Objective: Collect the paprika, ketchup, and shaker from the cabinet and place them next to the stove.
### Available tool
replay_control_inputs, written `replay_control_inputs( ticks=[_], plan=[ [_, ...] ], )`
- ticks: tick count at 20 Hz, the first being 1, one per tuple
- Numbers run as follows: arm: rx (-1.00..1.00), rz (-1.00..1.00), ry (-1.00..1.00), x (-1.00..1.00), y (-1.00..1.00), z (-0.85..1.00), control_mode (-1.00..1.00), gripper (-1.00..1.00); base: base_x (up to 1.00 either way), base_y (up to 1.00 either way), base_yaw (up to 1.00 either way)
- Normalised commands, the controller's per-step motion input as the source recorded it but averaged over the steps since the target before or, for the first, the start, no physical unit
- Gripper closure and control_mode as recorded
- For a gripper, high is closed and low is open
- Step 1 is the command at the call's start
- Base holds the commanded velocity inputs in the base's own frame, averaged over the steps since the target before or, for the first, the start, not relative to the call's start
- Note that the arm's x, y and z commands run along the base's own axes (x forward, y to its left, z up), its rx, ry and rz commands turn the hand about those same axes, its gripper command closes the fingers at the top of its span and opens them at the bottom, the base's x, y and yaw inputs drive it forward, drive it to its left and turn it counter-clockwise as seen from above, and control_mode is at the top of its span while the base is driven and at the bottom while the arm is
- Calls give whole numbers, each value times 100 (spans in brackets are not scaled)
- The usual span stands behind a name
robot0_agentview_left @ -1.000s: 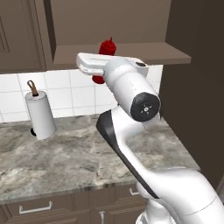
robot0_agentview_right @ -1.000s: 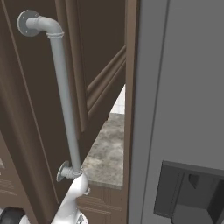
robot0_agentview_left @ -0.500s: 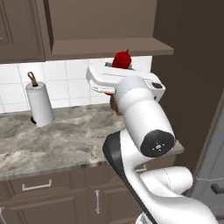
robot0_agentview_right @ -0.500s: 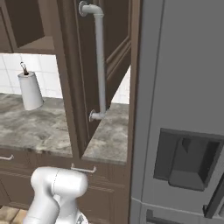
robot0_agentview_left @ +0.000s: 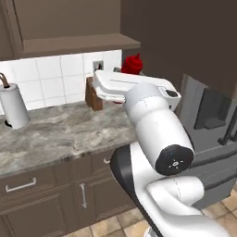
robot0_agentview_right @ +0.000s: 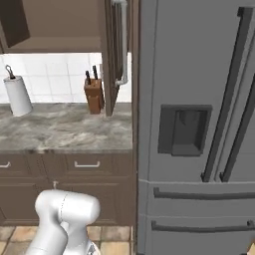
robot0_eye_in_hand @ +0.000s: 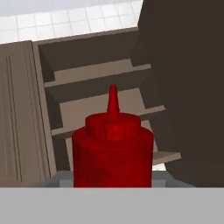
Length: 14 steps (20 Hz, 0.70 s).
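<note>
On my right base feed, a grey double-door refrigerator [robot0_agentview_right: 199, 129] takes the whole 3 o'clock half, its dispenser recess near the middle. Above the marble worktop [robot0_agentview_left: 60, 134] hangs the dark brown cabinet [robot0_agentview_left: 69, 28]; on the right base feed its door stands swung out at 12 o'clock, with a long silver handle on it. White tiles line the wall behind.

My arm crosses the left base feed from 5 o'clock up toward the middle, the flat white hand lying level. Just past the hand, at about 1 o'clock from the feed's middle, the ketchup [robot0_agentview_left: 132, 65] pokes up red above it, held in mid-air over the worktop's end (well clear of the cabinet shelf).

On the hand feed the ketchup [robot0_eye_in_hand: 112, 151] sits at 6 o'clock, nozzle pointing to 12, cabinet shelves behind it. I cannot see the fingertips, but the jaws are clenched on the bottle.

A paper towel roll [robot0_agentview_left: 13, 105] stands on the worktop at 9 o'clock, and a wooden knife block [robot0_agentview_right: 93, 94] stands by the wall near the cabinet door.
</note>
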Motion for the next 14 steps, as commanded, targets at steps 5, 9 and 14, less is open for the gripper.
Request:
replay_control_inputs(
  ticks=[5,9,14],
  plan=[
    [0,0,0,0,0,0,100,100,-64,14,-60],
    [0,0,0,0,0,0,100,100,-54,12,-64],
    [0,0,0,0,0,0,100,100,-48,7,-66]
  ],
)
